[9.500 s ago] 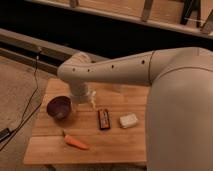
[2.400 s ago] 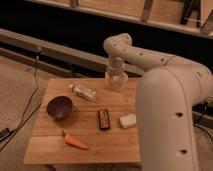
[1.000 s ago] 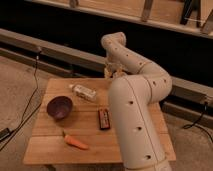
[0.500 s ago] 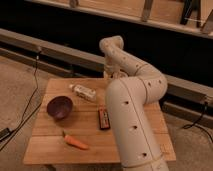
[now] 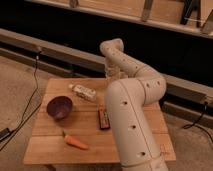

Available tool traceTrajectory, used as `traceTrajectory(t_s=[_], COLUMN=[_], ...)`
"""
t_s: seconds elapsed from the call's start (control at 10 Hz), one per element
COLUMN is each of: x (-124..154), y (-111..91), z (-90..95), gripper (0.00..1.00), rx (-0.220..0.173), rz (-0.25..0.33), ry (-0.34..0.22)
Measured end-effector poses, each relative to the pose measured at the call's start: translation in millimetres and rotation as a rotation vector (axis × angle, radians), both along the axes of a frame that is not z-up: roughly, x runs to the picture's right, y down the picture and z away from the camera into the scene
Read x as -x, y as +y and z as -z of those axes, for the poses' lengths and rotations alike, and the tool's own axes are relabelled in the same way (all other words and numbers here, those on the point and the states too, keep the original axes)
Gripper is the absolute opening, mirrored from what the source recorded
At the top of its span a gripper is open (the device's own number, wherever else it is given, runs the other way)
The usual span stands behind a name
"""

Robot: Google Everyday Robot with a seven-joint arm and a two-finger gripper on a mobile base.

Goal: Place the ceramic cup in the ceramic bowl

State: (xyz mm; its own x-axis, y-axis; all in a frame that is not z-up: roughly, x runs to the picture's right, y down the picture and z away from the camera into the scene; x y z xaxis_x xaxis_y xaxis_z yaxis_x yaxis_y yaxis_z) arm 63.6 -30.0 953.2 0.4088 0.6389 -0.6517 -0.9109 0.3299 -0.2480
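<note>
The ceramic bowl (image 5: 59, 106), dark maroon and glossy, sits on the left part of the wooden table (image 5: 47, 150). My white arm rises from the lower right, bends at the top and points down at the table's back edge. The gripper (image 5: 114, 75) hangs there, partly covered by the forearm. The ceramic cup is hidden behind the gripper and arm, so I cannot tell whether it is held. About a bowl's width of table, with the plastic bottle on it, lies between the bowl and the gripper, which is to the bowl's right and further back.
A clear plastic bottle (image 5: 83, 91) lies on its side behind the bowl. A dark flat bar (image 5: 103, 119) lies mid-table and a carrot (image 5: 75, 142) near the front edge. The arm covers the table's right half. A cable (image 5: 31, 102) hangs left of the table.
The arm has moved its gripper to the right and its wrist has settled lower at the table's back edge. The bowl, bottle, bar and carrot have not moved.
</note>
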Motion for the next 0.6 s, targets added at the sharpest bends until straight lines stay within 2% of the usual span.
traceTrajectory(t_s=[0.1,0.2,0.6], x=[0,-1,10], y=[2,3,2], z=[0.4,2.0,20.3], gripper=[0.04,0.0,0.0], rx=[0.006,0.01,0.021], rz=[0.002,0.007,0.055], ry=[0.002,0.004,-0.02])
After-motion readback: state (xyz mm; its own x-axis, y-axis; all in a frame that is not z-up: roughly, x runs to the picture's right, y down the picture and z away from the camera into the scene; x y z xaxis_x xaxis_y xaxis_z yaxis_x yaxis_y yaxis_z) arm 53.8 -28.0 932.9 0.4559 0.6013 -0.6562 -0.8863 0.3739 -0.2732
